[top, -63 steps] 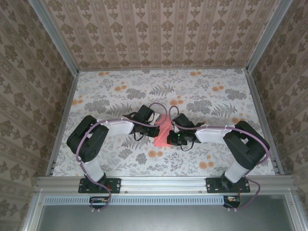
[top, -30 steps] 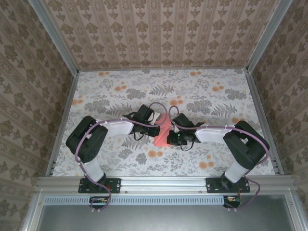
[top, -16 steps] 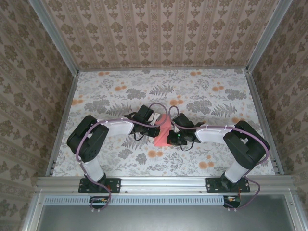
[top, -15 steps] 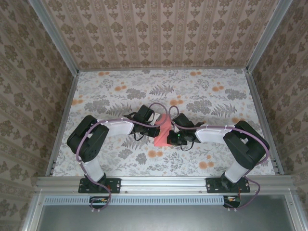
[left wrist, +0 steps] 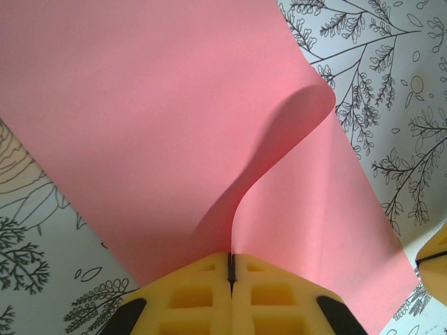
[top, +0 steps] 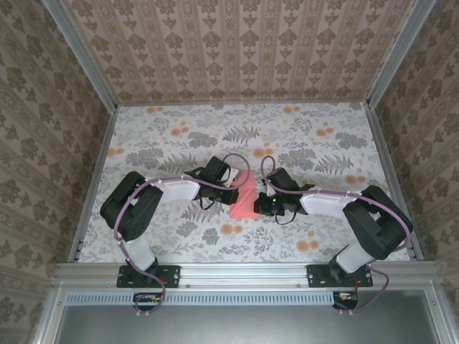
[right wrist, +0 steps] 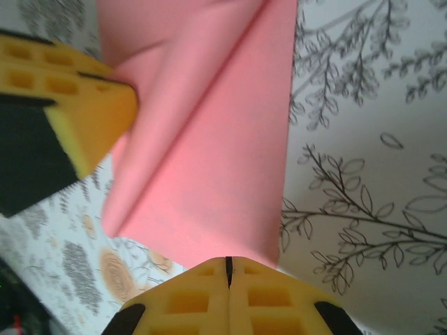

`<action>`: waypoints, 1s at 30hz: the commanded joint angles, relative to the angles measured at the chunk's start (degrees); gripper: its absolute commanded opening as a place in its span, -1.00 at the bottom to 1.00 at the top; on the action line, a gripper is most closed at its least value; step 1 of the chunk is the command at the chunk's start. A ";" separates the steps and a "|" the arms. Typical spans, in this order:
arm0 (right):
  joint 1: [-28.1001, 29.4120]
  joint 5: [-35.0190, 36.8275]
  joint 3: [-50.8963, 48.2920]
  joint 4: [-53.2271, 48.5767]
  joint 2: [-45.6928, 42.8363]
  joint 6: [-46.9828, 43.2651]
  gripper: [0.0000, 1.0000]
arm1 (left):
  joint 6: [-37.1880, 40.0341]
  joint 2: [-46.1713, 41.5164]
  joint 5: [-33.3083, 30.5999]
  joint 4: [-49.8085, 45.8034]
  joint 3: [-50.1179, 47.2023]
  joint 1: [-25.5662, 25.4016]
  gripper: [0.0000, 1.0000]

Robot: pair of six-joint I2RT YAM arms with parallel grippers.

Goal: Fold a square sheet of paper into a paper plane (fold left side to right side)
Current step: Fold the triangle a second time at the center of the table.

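The square sheet of paper (top: pixel 244 196), salmon pink, lies mid-table between both arms, partly doubled over. My left gripper (top: pixel 234 193) is shut on one edge of the sheet (left wrist: pixel 140 125), which rises in a curl straight into the slit between the yellow jaws (left wrist: pixel 230 257). My right gripper (top: pixel 259 206) is shut, its yellow tips (right wrist: pixel 228 261) at the near edge of the sheet (right wrist: pixel 209 174); whether paper is pinched there I cannot tell. A yellow left fingertip (right wrist: pixel 77 105) touches the sheet's lifted fold at the upper left of the right wrist view.
The floral tablecloth (top: pixel 165 143) covers the table, with metal rails (top: pixel 93 179) along the sides and front and patterned walls around. A yellow tip of the right gripper's fingers (left wrist: pixel 434 255) shows at the right edge of the left wrist view.
The right arm's elbow and forearm have swung out to the right and nearer the front edge, its gripper staying at the paper. The left arm and its hold have not moved.
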 commanded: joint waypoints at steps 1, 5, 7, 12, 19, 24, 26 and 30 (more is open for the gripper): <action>-1.36 -5.43 -1.04 9.14 -0.20 3.88 -1.00 | 1.79 1.60 -0.26 -1.97 0.09 -0.03 -0.97; -2.01 -7.29 -0.25 16.79 2.31 7.61 -1.00 | 1.95 1.67 -0.31 -2.16 0.24 -0.17 -0.97; -1.99 -7.49 1.07 17.57 3.69 7.90 -1.00 | 1.87 1.68 -0.35 -2.14 0.28 -0.15 -0.97; -1.94 -6.82 3.65 16.14 6.79 6.95 -1.00 | 1.96 1.72 -0.53 -2.28 0.47 -0.34 -0.97; -1.77 -7.40 5.40 16.97 9.74 6.86 -1.00 | 2.05 1.75 -0.62 -2.36 0.54 -0.51 -0.98; -1.77 -7.16 6.76 16.37 11.50 6.06 -1.00 | 2.14 1.69 -0.71 -2.41 0.56 -0.61 -0.98; -1.68 -7.23 7.32 16.02 12.31 5.69 -1.00 | 2.20 1.67 -0.79 -2.50 0.54 -0.65 -0.98; -1.68 -6.51 7.79 14.40 12.94 4.69 -1.00 | 2.21 1.73 -0.88 -2.50 0.57 -0.76 -0.98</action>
